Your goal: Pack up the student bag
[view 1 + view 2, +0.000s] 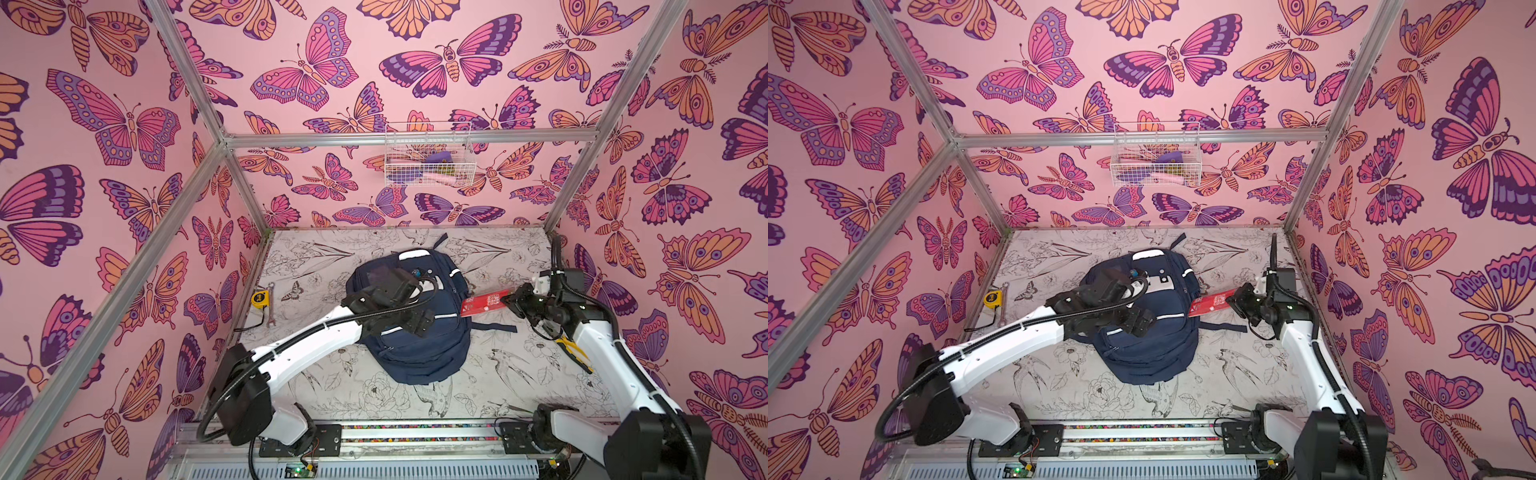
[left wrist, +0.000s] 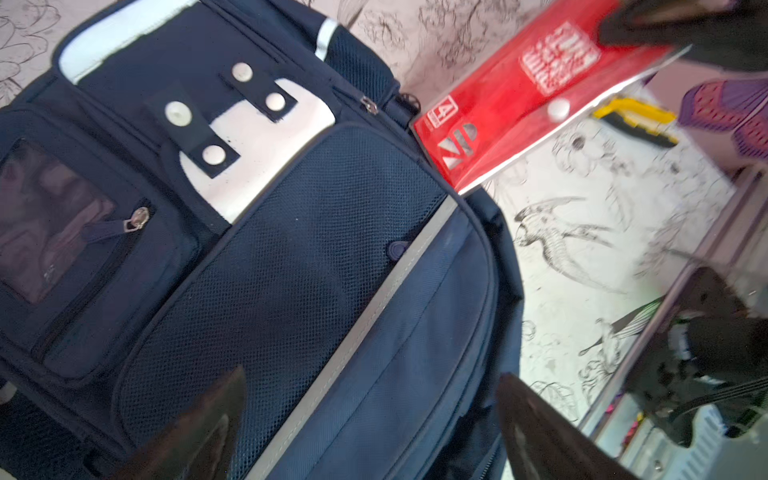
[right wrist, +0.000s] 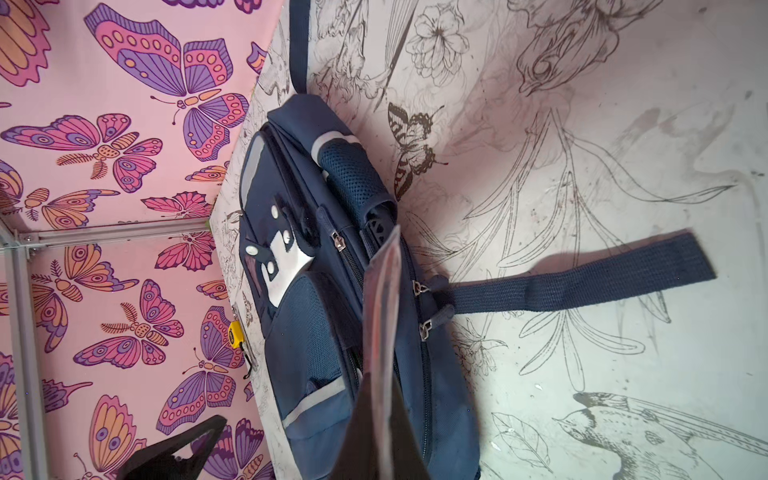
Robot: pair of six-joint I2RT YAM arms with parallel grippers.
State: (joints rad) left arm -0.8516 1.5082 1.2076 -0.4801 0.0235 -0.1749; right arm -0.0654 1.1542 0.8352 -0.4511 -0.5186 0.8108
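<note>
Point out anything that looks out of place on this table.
A yellow tape measure and a wrench lie at the left edge of the table, and yellow-handled pliers near its right edge: workshop tools, odd beside a school bag. Nothing looks spilled or damaged.

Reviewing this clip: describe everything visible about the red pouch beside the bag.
The red pouch is flat, glossy plastic with white print, a boxed 4 and a white snap button. One end is clamped in the right gripper's shut jaws; the other meets the student bag's side by its zips. Whether it has entered a pocket is unclear.
</note>
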